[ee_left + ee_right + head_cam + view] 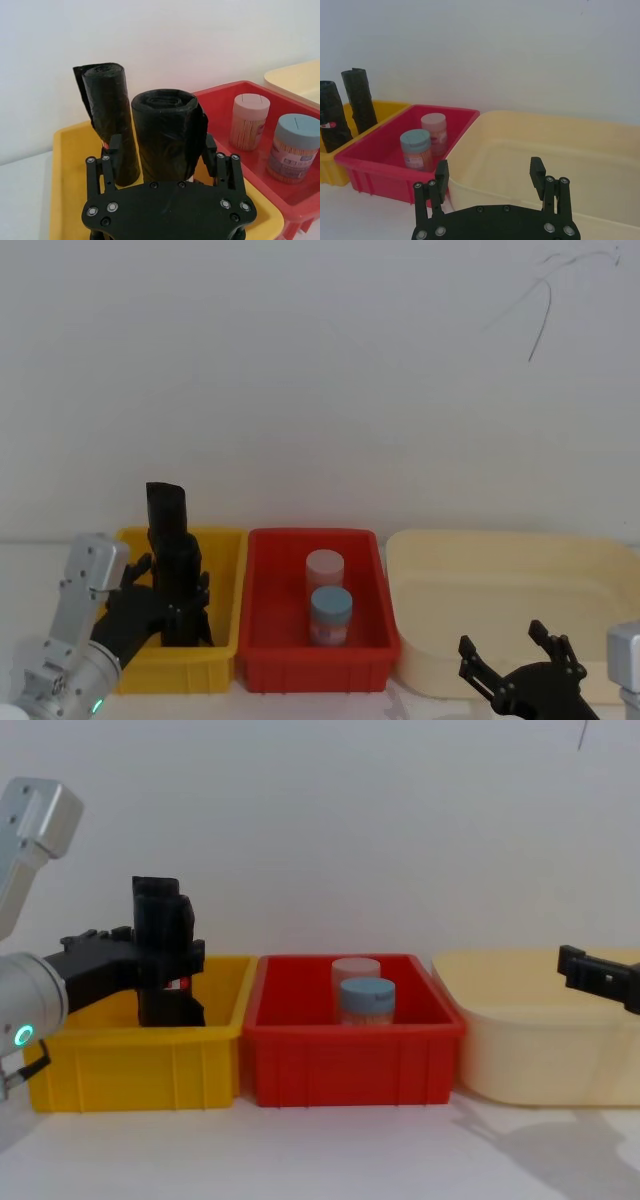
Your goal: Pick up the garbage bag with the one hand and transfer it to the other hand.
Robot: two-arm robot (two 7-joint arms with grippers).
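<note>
Garbage bag [167, 135], thick black crinkly plastic roll, stands upright, long axis vertical, in yellow plastic bin [225, 660] beside slimmer black roll [107, 115]. Left black fingered gripper [161, 152] is open around its sides. Right black fingered gripper [490, 180] spread wide, holding nothing, near cream tub [600, 150].

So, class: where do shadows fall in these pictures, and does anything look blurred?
Chest view: soft shadows lie on the white table in front of the yellow plastic bin and cream tub. Left wrist view: the left gripper around the thick black garbage bag roll looks sharp; nothing is clearly blurred.
</note>
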